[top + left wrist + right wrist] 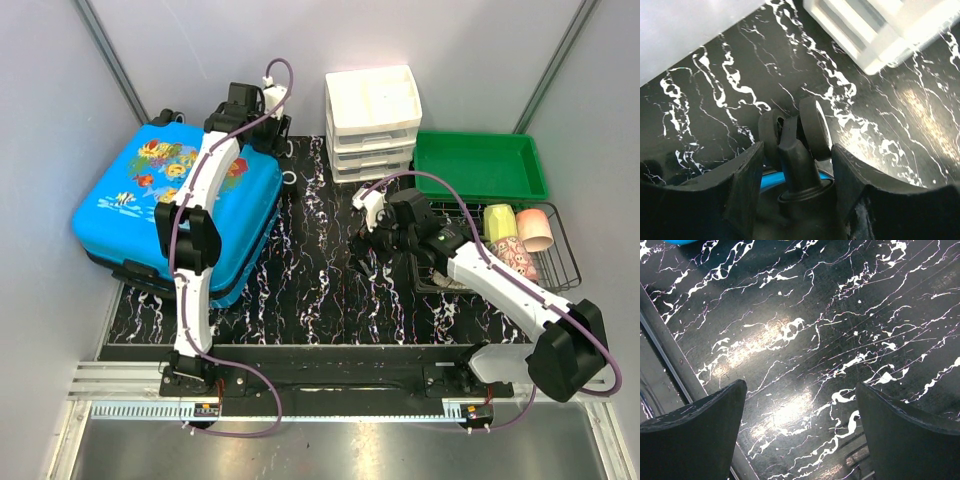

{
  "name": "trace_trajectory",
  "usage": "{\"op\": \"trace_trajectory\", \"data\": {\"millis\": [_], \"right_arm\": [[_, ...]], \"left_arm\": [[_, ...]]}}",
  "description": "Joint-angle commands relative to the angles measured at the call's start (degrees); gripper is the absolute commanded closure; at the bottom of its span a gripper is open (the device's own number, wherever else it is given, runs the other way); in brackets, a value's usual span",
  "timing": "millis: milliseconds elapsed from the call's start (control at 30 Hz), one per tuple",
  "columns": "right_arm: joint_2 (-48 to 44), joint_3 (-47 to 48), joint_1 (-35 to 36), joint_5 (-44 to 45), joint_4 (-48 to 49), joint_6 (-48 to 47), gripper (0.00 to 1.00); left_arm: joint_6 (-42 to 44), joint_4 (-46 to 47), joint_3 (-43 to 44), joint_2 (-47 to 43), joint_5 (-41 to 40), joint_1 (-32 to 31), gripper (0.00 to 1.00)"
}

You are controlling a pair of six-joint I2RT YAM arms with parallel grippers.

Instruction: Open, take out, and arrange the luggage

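The luggage point(170, 200), a bright blue hard-shell suitcase with a fish-and-flower print, lies closed and flat at the left of the black marble mat. My left gripper point(264, 138) is at its far right corner. In the left wrist view my left gripper point(797, 150) has its fingers close on both sides of a black twin caster wheel point(812, 125), with a strip of blue shell point(770, 181) below. My right gripper point(368, 245) hangs open and empty over the mat's middle, and the right wrist view point(801, 410) shows only bare mat between its fingers.
A white three-drawer organiser point(372, 120) stands at the back centre and also shows in the left wrist view point(880, 30). A green tray point(480, 190) lies to its right. A wire basket point(560, 270) at the right holds a yellow-green cup point(498, 220) and a pink cup point(535, 228).
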Motion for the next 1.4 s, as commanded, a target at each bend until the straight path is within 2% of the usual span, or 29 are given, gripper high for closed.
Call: {"op": "trace_trajectory", "data": {"millis": [0,233,367,433,467,567,600,667,767,833,900,1100,1167,1267,1367], "right_arm": [[-2.17,0.8,-0.62,0.67,0.13,0.59,0.0],[-2.78,0.71,-1.32,-0.12,0.22,0.76,0.0],[-3.4,1.15,-1.76,-0.91,0.48,1.47,0.0],[-4.01,1.15,-1.94,-1.0,1.09,1.73,0.0],[-4.45,0.63,-1.94,-1.18,1.53,1.82,0.0],[-6.47,-1.65,-1.76,-1.53,4.6,1.47,0.01],[-7.87,-2.44,-1.76,-2.05,5.48,1.03,0.0],[-9.72,-6.12,-1.76,-3.81,10.31,1.29,0.0],[-12.1,-11.57,-1.41,-4.52,19.79,4.44,0.02],[-11.49,-13.43,0.51,-2.52,26.89,6.9,0.09],[-9.04,-14.93,2.62,0.91,30.44,7.53,0.1],[1.32,-16.51,13.08,8.65,44.41,7.8,0.17],[3.62,-17.13,15.63,9.37,49.25,6.83,0.18],[8.63,-14.95,18.54,9.89,51.37,6.04,0.21],[13.2,-9.76,18.63,11.12,46.47,3.76,0.24]], "left_arm": [[2.53,-24.35,-11.45,1.3,12.9,-5.87,0.51],[6.49,-24.08,-29.27,-10.73,14.31,-12.19,0.51],[7.02,-23.56,-35.01,-17.77,15.89,-14.66,0.51],[6.58,-23.12,-34.67,-21.46,16.68,-14.84,0.46],[6.41,-23.2,-33.71,-22.52,16.69,-14.75,0.36],[5.27,-23.03,-27.04,-26.38,16.86,-13.44,0.21],[4.65,-22.85,-23.19,-27.35,17.99,-11.61,0.13],[2.12,-21.81,-20.0,-29.9,19.75,-9.05,0.03],[-2.1,-17.69,-19.1,-34.72,23.45,-2.2,0.01],[-4.39,-14.26,-24.27,-38.33,25.3,3.16,0.01],[-7.91,-8.11,-31.89,-44.48,26.52,8.5,0.01],[-12.4,3.15,-50.97,-59.15,24.16,17.05,0.01],[-16.34,6.83,-55.39,-62.33,25.2,19.08,0.01],[-18.98,11.23,-62.77,-67.08,27.67,22.07,0.01],[-19.96,13.35,-66.91,-70.33,29.69,23.3,0.01]]}}
